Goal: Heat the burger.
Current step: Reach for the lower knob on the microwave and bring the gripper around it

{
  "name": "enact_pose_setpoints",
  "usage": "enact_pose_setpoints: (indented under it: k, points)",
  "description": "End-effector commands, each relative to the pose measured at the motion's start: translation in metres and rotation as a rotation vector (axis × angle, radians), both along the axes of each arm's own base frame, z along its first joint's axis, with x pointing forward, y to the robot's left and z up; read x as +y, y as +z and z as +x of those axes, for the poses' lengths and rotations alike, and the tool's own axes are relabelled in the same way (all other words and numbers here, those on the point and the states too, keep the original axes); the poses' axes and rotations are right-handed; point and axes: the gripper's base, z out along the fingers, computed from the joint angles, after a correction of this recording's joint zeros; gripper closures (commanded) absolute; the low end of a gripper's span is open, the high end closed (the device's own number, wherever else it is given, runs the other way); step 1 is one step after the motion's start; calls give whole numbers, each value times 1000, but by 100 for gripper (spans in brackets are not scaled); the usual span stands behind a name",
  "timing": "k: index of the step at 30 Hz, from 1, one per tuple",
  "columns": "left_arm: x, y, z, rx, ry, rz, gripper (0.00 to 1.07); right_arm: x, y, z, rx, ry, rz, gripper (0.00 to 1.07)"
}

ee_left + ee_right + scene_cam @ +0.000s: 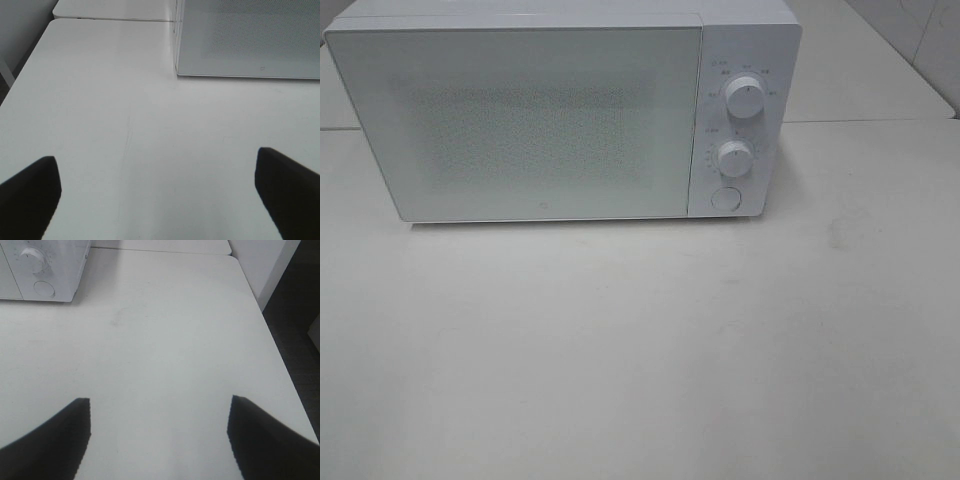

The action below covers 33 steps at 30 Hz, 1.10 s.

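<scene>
I cannot tell where the burger is or which way it points: none of my views shows it. My left end effector is spread wide with only bare table between its fingers, and my right end effector is spread too, pinching nothing. The white table is plain and faintly smudged; a second table butts against it at 12 o'clock. The white microwave stands at 12 o'clock, door closed, with two dials and a round button at 3 o'clock of the door. The print around the dials is too small to read
</scene>
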Motion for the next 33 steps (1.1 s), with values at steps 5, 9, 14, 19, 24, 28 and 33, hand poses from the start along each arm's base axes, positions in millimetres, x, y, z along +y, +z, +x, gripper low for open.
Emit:
enact_pose_setpoints:
  k: [5,9,14,19,24,28,33]
  points:
    - [-1,-1,-4,-23,4,-2,9,-1,0,-4,-35,-15,-1,32]
    - [-1,-1,-4,-23,4,-2,9,-1,0,-4,-35,-15,-1,32]
    - [-1,-1,-4,-23,4,-2,9,-1,0,-4,-35,-15,-1,32]
    - [-1,-1,-4,-23,4,-2,9,-1,0,-4,-34,-13,-2,32]
    - [-1,-1,-4,-23,4,-2,9,-1,0,-4,-34,-13,-2,32]
    - [-1,-1,-4,-23,4,-2,9,0,0,-4,-34,-6,5,32]
    - [-1,-1,-4,-23,4,-2,9,1,2,-5,-43,1,29,32]
